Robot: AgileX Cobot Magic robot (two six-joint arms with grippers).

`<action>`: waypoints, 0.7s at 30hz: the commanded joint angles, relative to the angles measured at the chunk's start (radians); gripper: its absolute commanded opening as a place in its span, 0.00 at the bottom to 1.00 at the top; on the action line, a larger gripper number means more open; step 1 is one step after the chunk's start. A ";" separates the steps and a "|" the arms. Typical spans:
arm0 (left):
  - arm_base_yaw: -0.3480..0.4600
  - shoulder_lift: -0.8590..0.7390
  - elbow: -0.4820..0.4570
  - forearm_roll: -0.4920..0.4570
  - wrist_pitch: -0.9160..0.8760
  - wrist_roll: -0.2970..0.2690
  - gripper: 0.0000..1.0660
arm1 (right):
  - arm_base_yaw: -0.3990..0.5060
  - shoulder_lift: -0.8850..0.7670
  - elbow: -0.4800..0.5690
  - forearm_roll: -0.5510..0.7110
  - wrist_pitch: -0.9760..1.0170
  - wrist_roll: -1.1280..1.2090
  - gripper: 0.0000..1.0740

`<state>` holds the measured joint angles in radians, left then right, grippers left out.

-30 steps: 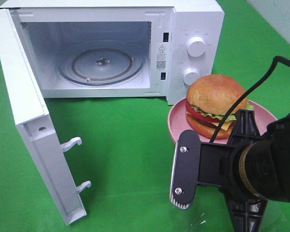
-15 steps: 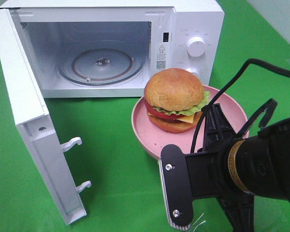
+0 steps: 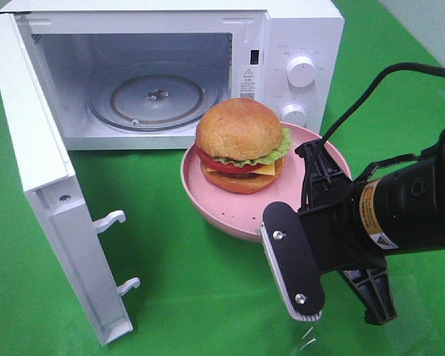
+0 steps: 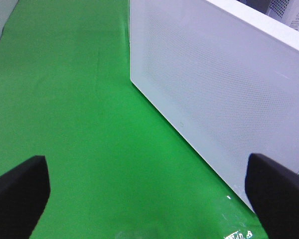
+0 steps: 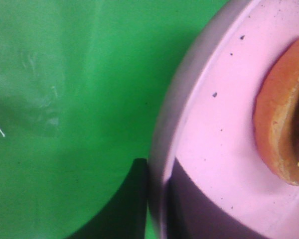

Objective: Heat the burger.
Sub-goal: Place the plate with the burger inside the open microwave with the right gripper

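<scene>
The burger [image 3: 239,144], with tan bun, lettuce, tomato and cheese, sits on a speckled pink plate [image 3: 230,211]. My right gripper [image 3: 313,169] is shut on the plate's right rim and holds it in front of the open microwave [image 3: 297,44], near its lower right corner. The right wrist view shows the plate rim [image 5: 209,124] between the dark fingers [image 5: 134,199] and the bottom bun [image 5: 279,129]. My left gripper [image 4: 149,199] is open and empty, beside the outer face of the microwave door [image 4: 214,84]. It is out of the high view.
The microwave door [image 3: 44,185] hangs wide open to the left, its latch hooks [image 3: 110,220] pointing right. The glass turntable [image 3: 154,98] lies bare inside the cavity. Two dials [image 3: 301,72] sit on the right panel. Green cloth [image 3: 178,252] covers the table.
My right gripper has carried the plate and burger to the left, from beside the dials to in front of the oven opening's right side. The left arm is unseen earlier.
</scene>
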<state>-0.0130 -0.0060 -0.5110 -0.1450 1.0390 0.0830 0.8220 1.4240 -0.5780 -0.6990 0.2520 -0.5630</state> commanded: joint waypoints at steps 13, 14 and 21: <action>-0.005 -0.017 0.002 -0.001 -0.004 -0.005 0.96 | -0.212 -0.011 -0.007 0.493 -0.098 -0.785 0.00; -0.005 -0.017 0.002 -0.001 -0.004 -0.005 0.96 | -0.221 -0.011 -0.007 0.526 -0.098 -0.832 0.00; -0.005 -0.017 0.002 -0.001 -0.004 -0.005 0.96 | -0.232 -0.011 -0.007 0.734 -0.119 -1.132 0.00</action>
<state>-0.0130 -0.0060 -0.5110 -0.1450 1.0390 0.0830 0.5940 1.4240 -0.5740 0.0000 0.2050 -1.6520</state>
